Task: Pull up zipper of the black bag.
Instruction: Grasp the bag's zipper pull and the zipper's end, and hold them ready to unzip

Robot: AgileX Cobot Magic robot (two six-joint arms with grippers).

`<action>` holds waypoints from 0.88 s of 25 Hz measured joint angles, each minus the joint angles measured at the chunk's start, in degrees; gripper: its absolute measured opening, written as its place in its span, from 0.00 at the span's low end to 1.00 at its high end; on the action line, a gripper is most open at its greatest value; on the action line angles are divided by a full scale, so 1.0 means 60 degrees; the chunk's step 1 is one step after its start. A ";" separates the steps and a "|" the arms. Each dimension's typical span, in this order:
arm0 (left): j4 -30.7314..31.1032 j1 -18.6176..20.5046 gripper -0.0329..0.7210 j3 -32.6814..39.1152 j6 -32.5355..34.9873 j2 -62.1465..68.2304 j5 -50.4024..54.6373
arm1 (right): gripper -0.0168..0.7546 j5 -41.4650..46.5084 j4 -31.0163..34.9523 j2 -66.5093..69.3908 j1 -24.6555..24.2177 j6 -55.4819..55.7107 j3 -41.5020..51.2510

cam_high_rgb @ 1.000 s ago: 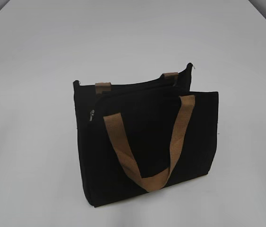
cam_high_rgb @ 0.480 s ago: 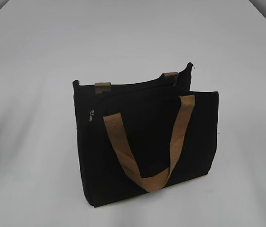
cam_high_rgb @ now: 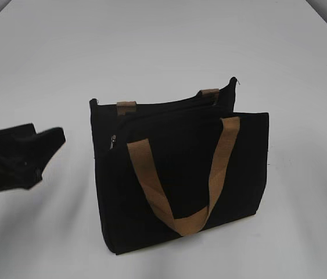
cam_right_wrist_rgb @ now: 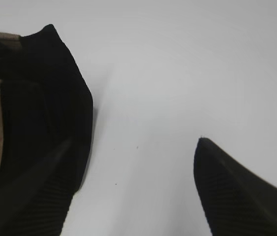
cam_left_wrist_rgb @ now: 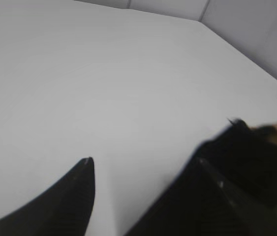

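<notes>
White table (cam_high_rgb: 169, 40), bare around the load. Black bag (cam_high_rgb: 180, 180) stands upright near the middle, long side toward the exterior camera and slightly angled. One tan handle (cam_high_rgb: 178, 221) droops down the front panel; two tan strap tabs (cam_high_rgb: 126, 105) show at the back top edge. My left gripper (cam_high_rgb: 47, 142) is at the left edge of the exterior view, beside the bag's left end and not touching it; fingers spread, nothing between them in my left wrist view (cam_left_wrist_rgb: 143, 167), with the bag's corner (cam_left_wrist_rgb: 256, 162) past the right finger. My right gripper (cam_right_wrist_rgb: 133, 162) is out of the exterior view; fingers spread wide over bare table, the bag's end (cam_right_wrist_rgb: 40, 98) just by the left finger. Zipper (cam_high_rgb: 113, 142): small silvery pull at the left end of the bag's top line, untouched.
</notes>
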 joint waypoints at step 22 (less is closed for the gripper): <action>0.3359 -0.0617 0.66 -0.0617 -0.0019 0.4070 -0.1765 | 0.76 -0.0254 0.0000 0.1647 0.0000 -0.0095 0.0000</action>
